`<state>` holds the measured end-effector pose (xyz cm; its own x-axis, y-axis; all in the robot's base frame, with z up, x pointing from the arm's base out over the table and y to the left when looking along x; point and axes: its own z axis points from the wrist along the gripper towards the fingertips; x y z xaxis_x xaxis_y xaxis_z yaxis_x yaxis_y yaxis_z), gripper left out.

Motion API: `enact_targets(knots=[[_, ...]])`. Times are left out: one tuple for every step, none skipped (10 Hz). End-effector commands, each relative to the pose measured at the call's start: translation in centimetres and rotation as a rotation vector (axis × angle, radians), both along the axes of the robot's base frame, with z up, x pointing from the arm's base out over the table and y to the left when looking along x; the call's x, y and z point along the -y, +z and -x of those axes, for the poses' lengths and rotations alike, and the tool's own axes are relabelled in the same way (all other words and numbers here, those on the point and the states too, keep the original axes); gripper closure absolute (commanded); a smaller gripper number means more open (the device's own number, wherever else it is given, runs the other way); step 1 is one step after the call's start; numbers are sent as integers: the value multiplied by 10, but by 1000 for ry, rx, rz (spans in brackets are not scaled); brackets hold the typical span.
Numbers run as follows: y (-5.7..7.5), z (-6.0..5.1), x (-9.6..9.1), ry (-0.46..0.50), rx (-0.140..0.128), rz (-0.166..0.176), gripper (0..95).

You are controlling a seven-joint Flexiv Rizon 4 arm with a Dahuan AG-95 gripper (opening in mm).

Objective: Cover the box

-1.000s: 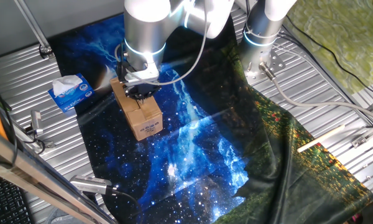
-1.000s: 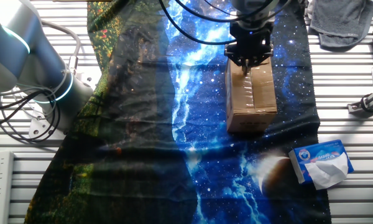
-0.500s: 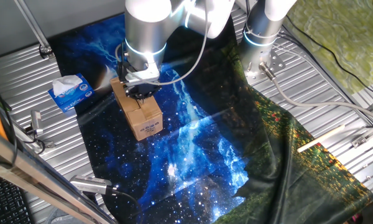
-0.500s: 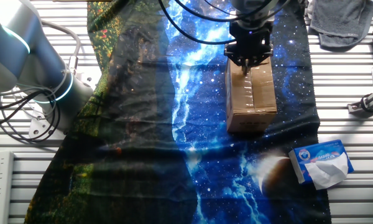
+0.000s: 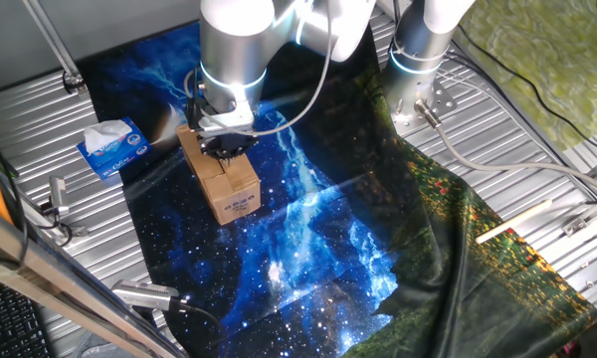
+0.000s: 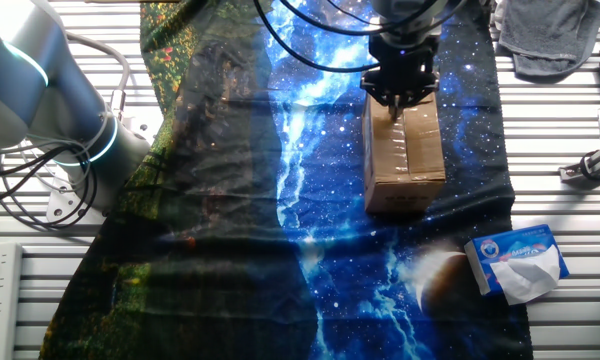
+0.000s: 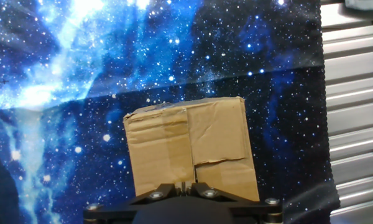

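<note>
The box [image 5: 224,182] is a small brown cardboard carton standing on the starry blue cloth, with dark printing on its near side. Its top flaps lie folded down flat, seen in the hand view as the box [image 7: 189,146] with a seam down the middle. My gripper [image 5: 224,151] rests on the top of the box near its middle, fingers shut together with nothing between them. From the other side the gripper [image 6: 394,100] rests near the middle of the box [image 6: 405,150]. In the hand view the gripper [image 7: 184,185] shows its fingers closed.
A blue and white tissue box [image 5: 110,147] lies left of the carton, also the tissue box [image 6: 517,262]. The starry cloth [image 5: 308,229] drapes over the metal table [image 5: 497,119]. A grey rag [image 6: 550,35] lies at the far corner. A second arm's base [image 5: 418,70] stands behind.
</note>
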<state>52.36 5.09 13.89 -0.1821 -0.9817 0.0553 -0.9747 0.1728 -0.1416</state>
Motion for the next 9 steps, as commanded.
enact_targets(knots=[[0,0,0,-33,0,-21,950],[0,-1,0,-31,1,-12,950],[0,-1,0,-27,3,-6,950],[0,0,0,-22,6,0,950],[-1,-1,-1,-30,9,-4,950],[-1,-2,-1,-31,9,-13,950],[-2,-2,-2,-30,9,-11,950],[-2,-2,-2,-22,9,-15,950],[-1,-2,-2,-13,8,-15,950]])
